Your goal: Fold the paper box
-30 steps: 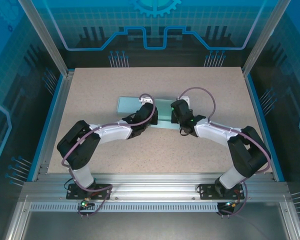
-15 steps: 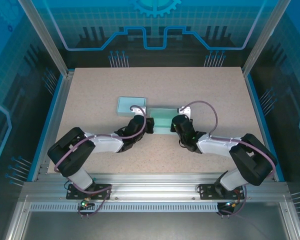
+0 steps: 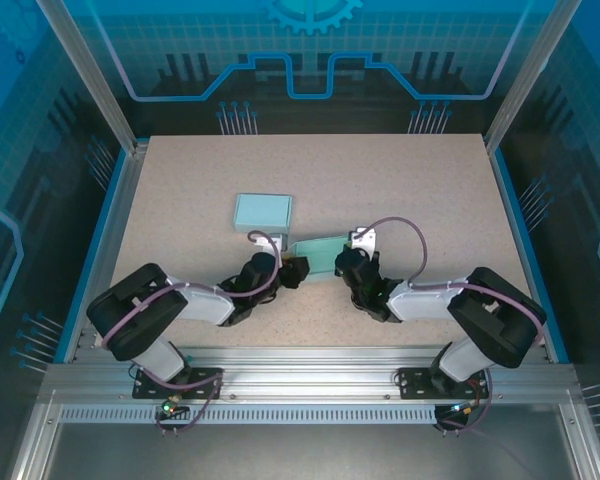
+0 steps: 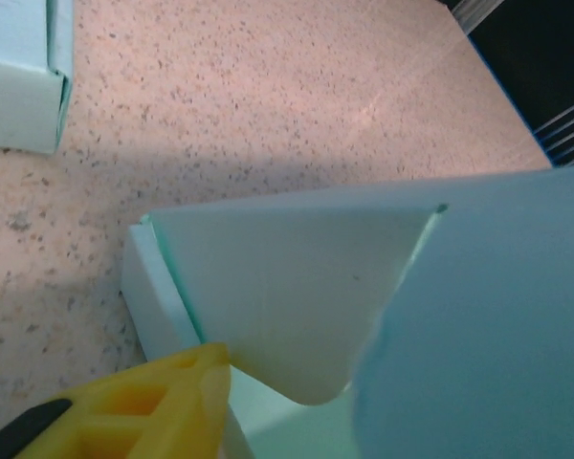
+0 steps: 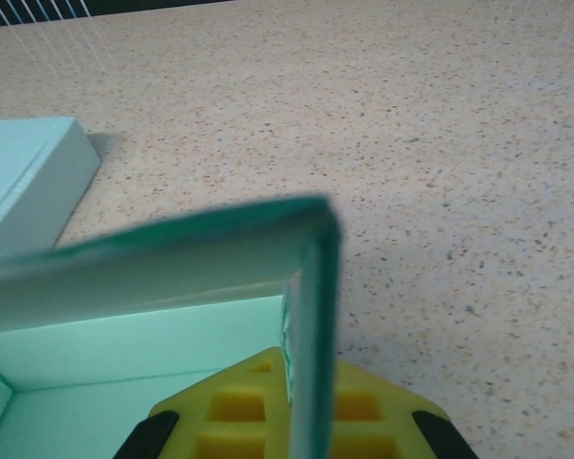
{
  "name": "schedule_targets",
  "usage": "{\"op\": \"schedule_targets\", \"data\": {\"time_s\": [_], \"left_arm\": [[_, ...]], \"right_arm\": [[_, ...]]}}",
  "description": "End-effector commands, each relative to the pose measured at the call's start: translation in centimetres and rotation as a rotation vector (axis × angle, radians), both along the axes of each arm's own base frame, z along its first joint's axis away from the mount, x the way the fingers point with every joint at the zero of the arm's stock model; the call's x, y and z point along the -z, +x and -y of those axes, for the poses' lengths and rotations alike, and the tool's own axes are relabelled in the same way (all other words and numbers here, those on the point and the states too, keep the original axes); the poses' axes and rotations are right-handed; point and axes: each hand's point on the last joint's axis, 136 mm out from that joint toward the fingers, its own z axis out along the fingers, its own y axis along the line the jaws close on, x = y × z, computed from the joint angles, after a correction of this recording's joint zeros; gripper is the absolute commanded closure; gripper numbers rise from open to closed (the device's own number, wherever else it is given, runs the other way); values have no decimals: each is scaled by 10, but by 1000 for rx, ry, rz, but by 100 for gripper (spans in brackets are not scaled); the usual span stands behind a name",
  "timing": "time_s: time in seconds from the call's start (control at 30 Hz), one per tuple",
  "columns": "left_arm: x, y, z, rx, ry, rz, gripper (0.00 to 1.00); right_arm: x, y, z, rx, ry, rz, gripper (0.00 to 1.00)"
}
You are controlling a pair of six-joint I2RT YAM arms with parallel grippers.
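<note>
**Box part-folded, held between both arms**

Top: we see the pale teal paper box (image 3: 318, 254) near-centre on the speckled beige worktop (image 3: 410, 180). The left pincer (image 3: 292, 270) and right pincer (image 3: 346, 263) are at its ends. A small closed teal box (image 3: 262, 211) sits behind.
Left wrist: one yellow finger (image 4: 143, 406) sits at a curved flap's edge; we can't tell how far open.
Right wrist: right pincer clamped tight on a raised box wall (image 5: 172, 263).

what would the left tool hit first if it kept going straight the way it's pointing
The left tool would likely meet the paper box first: its flap stands right in front, though depth is unclear.
</note>
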Motion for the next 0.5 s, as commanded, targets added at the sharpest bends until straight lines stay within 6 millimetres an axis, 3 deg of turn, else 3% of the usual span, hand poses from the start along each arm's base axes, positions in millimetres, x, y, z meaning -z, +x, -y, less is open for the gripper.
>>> {"op": "schedule_targets", "data": {"time_s": [0.0, 0.23, 0.47], "left_arm": [[47, -31, -18, 18, 91, -150, 55], [55, -42, -28, -7, 58, -192, 44], [22, -45, -36, -23, 27, -134, 35]], "right_arm": [[72, -41, 15, -61, -132, -237, 97], [78, -47, 19, -48, -160, -244, 98], [85, -52, 24, -37, -173, -253, 99]]}}
